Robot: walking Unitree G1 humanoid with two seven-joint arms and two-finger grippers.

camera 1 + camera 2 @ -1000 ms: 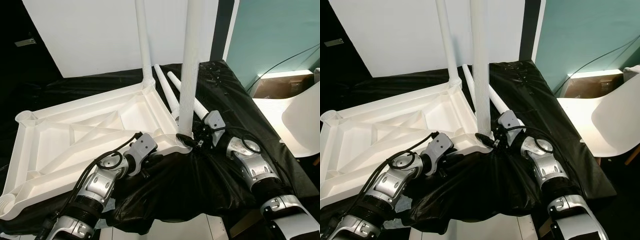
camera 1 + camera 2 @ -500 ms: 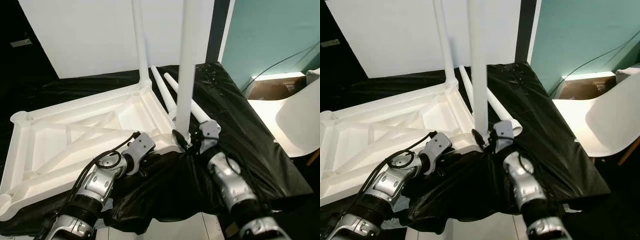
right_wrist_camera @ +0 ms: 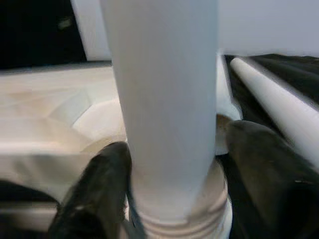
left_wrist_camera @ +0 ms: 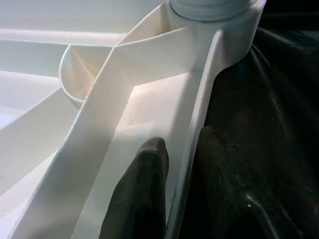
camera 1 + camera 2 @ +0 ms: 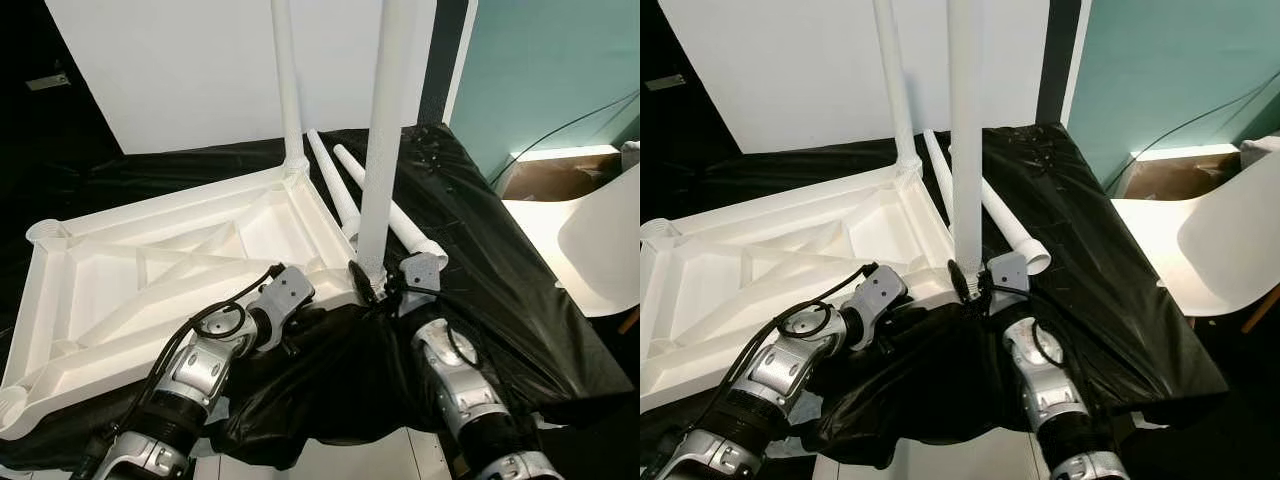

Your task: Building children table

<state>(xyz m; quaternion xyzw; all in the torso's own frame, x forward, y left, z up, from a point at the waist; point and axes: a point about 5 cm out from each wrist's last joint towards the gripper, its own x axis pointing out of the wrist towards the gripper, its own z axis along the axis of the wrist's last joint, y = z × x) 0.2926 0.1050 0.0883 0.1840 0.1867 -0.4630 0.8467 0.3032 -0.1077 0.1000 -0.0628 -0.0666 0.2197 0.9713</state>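
Observation:
The white tabletop (image 5: 170, 270) lies upside down on a surface covered in black cloth. One white leg (image 5: 289, 90) stands in its far corner socket. A second upright leg (image 5: 380, 150) stands in the near right corner socket. My right gripper (image 5: 372, 285) is open around this leg just above its threaded base, with a black finger (image 3: 94, 189) on each side. My left gripper (image 5: 315, 303) is shut on the tabletop's near rim (image 4: 194, 129), one finger (image 4: 142, 194) inside and the other outside. Two loose legs (image 5: 338, 195) lie on the cloth behind.
A white chair (image 5: 600, 250) and an open cardboard box (image 5: 545, 175) stand to the right of the black cloth (image 5: 480, 260). A big white panel (image 5: 170, 70) leans at the back. The cloth's front edge hangs just before my arms.
My right arm has swung from the right of the near leg round towards the front, its gripper staying at the leg's base. The left arm has held still on the rim.

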